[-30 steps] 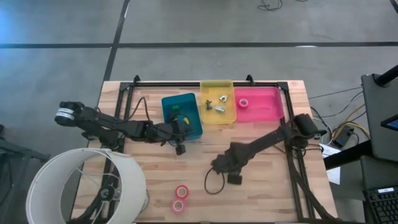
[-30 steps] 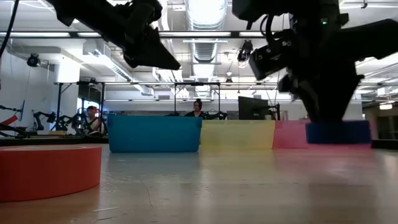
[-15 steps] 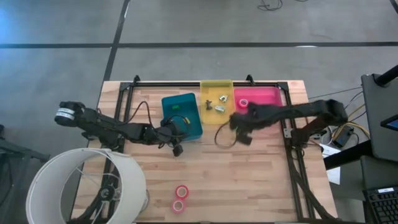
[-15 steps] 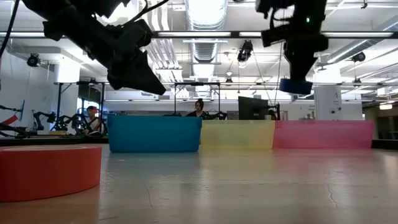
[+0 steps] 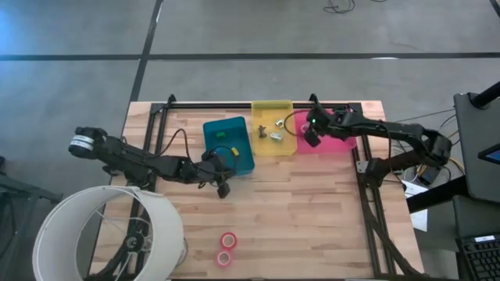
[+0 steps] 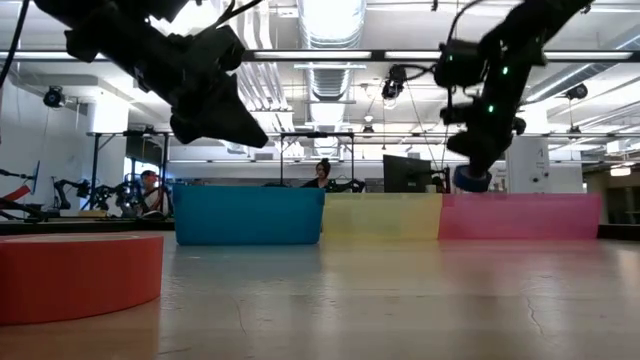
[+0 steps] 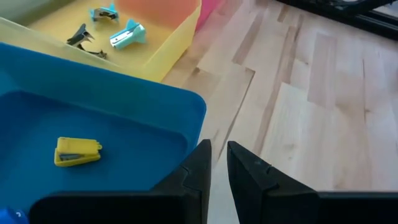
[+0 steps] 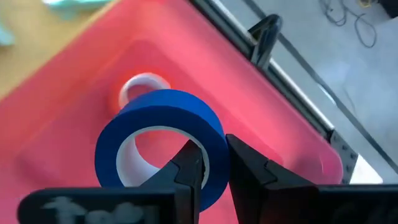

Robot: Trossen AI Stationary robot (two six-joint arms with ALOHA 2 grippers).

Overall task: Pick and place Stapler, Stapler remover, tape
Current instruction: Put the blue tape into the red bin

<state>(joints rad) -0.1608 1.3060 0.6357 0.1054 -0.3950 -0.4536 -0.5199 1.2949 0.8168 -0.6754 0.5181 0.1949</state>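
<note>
My right claw (image 8: pixel 208 165) pinches the dark blue ring-shaped tape roll (image 8: pixel 163 140) over the pink plastic bin (image 8: pixel 261 106); my left claw (image 7: pixel 219 163), pressed together, hangs beside the blue bin (image 7: pixel 124 124)

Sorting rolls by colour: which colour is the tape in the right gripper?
Blue tape, pinched by the right gripper; clearest in the right wrist view.

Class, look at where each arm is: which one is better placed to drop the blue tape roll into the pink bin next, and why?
Right. The right end effector is shut on the blue tape roll, directly over the pink bin. The left end effector is shut on nothing beside the blue bin.
</note>
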